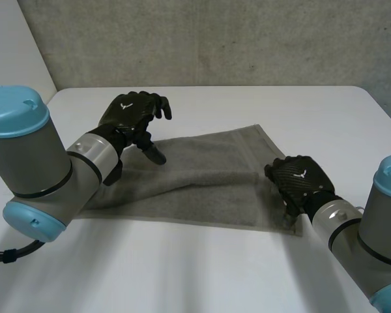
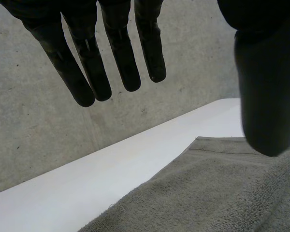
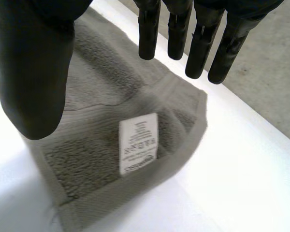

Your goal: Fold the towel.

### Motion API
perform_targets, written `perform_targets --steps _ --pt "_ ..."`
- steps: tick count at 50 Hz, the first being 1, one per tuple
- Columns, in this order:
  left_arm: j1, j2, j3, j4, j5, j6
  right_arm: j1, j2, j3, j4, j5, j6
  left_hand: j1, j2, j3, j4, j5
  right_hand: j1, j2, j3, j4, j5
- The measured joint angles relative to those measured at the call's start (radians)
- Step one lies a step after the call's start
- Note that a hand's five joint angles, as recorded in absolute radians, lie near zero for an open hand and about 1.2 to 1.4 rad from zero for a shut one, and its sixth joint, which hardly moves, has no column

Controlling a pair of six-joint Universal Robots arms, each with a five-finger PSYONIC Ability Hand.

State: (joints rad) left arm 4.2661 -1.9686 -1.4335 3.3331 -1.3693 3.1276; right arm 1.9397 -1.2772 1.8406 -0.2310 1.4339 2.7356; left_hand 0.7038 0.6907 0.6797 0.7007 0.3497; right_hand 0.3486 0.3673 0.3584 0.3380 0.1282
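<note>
Over grey towel (image 1: 208, 176), perhaps doubled, corner label (image 3: 138, 143), left robot hand (image 1: 127, 114), right robot hand (image 1: 298, 177), both splayed, empty

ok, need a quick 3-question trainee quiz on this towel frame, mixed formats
1. True or false: the left hand has a fold of the towel pinched between thumb and fingers.
2. Multiple choice: the white label is on the towel corner beneath which hand? A. the left hand B. the right hand C. neither, it is in the middle of the towel
3. Fill in: the towel lies on a ___ table.

Key: 1 false, its fingers are straight and hold nothing; 2 B; 3 white.
</note>
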Motion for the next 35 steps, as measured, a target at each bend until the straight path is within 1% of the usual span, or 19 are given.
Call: perform_targets --steps 5,11,16,21,25,32,35 --pt "0.002 -0.003 0.006 -0.009 -0.003 0.006 -0.001 -0.002 -0.008 0.005 0.005 -0.001 -0.036 -0.044 -0.051 -0.03 -0.041 -0.014 -0.011 -0.006 -0.007 -0.01" --pt "0.001 -0.012 0.032 -0.078 -0.013 0.048 0.008 -0.004 -0.027 0.066 -0.01 -0.049 -0.075 -0.093 -0.105 -0.066 -0.049 -0.014 -0.011 -0.006 -0.007 -0.01" --pt "0.0 -0.02 0.047 -0.153 -0.051 0.148 0.003 -0.004 -0.046 0.179 -0.057 -0.156 -0.099 -0.124 -0.143 -0.091 -0.049 -0.014 -0.011 -0.006 -0.007 -0.009" --pt "0.001 -0.019 0.027 -0.179 -0.116 0.243 -0.008 -0.001 -0.05 0.255 -0.097 -0.256 -0.116 -0.153 -0.179 -0.105 -0.049 -0.014 -0.011 -0.006 -0.007 -0.009" --pt "0.006 -0.014 -0.005 -0.173 -0.153 0.278 -0.015 0.009 -0.046 0.259 -0.104 -0.286 -0.125 -0.167 -0.202 -0.105 -0.049 -0.014 -0.011 -0.006 -0.006 -0.002" --pt "0.033 -0.011 -0.063 -0.157 -0.165 0.289 -0.019 0.06 -0.037 0.182 -0.092 -0.289 -0.134 -0.18 -0.235 -0.105 -0.035 0.007 -0.009 -0.003 0.01 0.068" --pt "0.042 -0.01 -0.089 -0.148 -0.154 0.289 -0.019 0.085 -0.034 0.14 -0.087 -0.287 -0.136 -0.18 -0.22 -0.105 0.088 0.025 -0.008 -0.001 0.039 0.095"
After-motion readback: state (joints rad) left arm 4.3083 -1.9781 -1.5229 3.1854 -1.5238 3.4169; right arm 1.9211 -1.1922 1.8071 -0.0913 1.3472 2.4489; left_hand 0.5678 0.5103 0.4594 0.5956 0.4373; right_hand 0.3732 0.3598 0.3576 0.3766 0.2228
